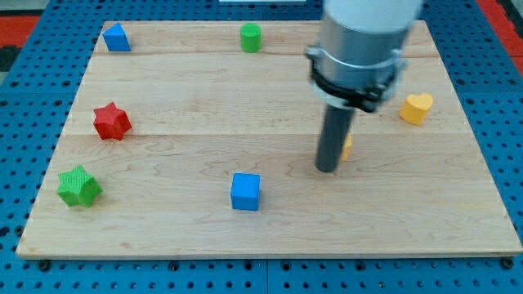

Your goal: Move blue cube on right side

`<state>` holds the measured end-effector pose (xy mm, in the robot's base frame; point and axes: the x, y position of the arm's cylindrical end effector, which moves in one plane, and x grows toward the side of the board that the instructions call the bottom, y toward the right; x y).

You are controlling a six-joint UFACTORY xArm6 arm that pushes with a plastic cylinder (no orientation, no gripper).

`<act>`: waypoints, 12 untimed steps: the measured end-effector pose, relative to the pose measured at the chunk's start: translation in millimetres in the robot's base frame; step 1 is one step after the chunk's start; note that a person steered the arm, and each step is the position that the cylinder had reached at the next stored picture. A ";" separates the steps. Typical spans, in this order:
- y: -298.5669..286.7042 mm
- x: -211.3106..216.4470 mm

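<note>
The blue cube [245, 191] sits on the wooden board [163, 233] near the view's bottom, a little left of centre. My tip [328, 169] rests on the board to the right of the cube and slightly above it, about a cube's width and a half away, not touching it. A small yellow block [348, 146] peeks out just behind the rod on its right side; its shape is hidden.
A blue block [116, 37] lies at the top left, a green cylinder [251, 37] at the top centre, a red star [111, 122] at the left, a green star [79, 186] at the bottom left, a yellow heart [416, 108] at the right.
</note>
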<state>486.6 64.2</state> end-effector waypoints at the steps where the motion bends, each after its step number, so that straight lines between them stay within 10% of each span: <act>1: -45.7 -6.4; 6: -145.4 51.5; 12: -73.1 80.7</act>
<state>567.4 -8.9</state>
